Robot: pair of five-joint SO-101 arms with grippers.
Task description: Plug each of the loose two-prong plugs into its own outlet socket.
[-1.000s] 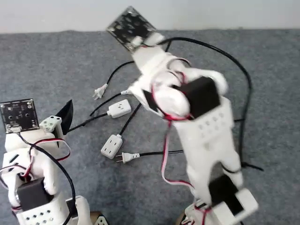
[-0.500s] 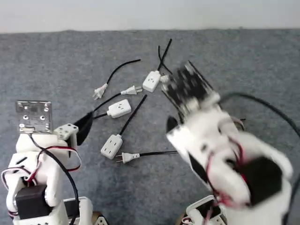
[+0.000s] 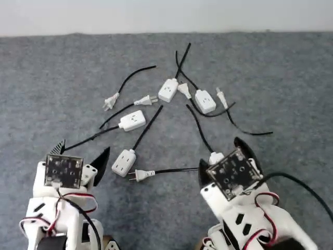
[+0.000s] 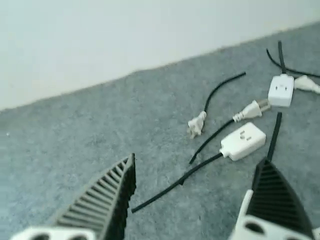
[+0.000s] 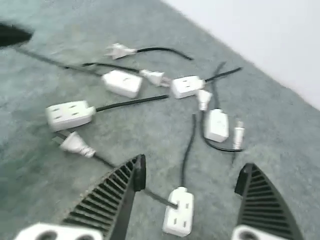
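Several white sockets and two-prong plugs on short black cords lie loose on the grey carpet (image 3: 291,78). Sockets lie at the far middle (image 3: 167,89), right of it (image 3: 205,101), at centre left (image 3: 132,120) and nearer (image 3: 124,162). Loose plugs lie at the far left (image 3: 110,101), the middle (image 3: 146,100) and the front (image 3: 138,175). My left gripper (image 3: 83,148) hangs open at the front left, holding nothing. My right gripper (image 5: 187,197) is open at the front right, and one socket (image 5: 178,218) lies on the carpet between its fingers.
Two more plugs (image 3: 183,91) (image 3: 221,97) lie beside the far sockets, none seen pushed in. Black cords cross the middle of the carpet. A pale wall (image 3: 166,15) borders the far edge. Bare carpet spreads to the far left and the right.
My right arm has pulled back from the far middle to the front right, uncovering the far sockets and plugs. My left arm has drawn back toward the front edge.
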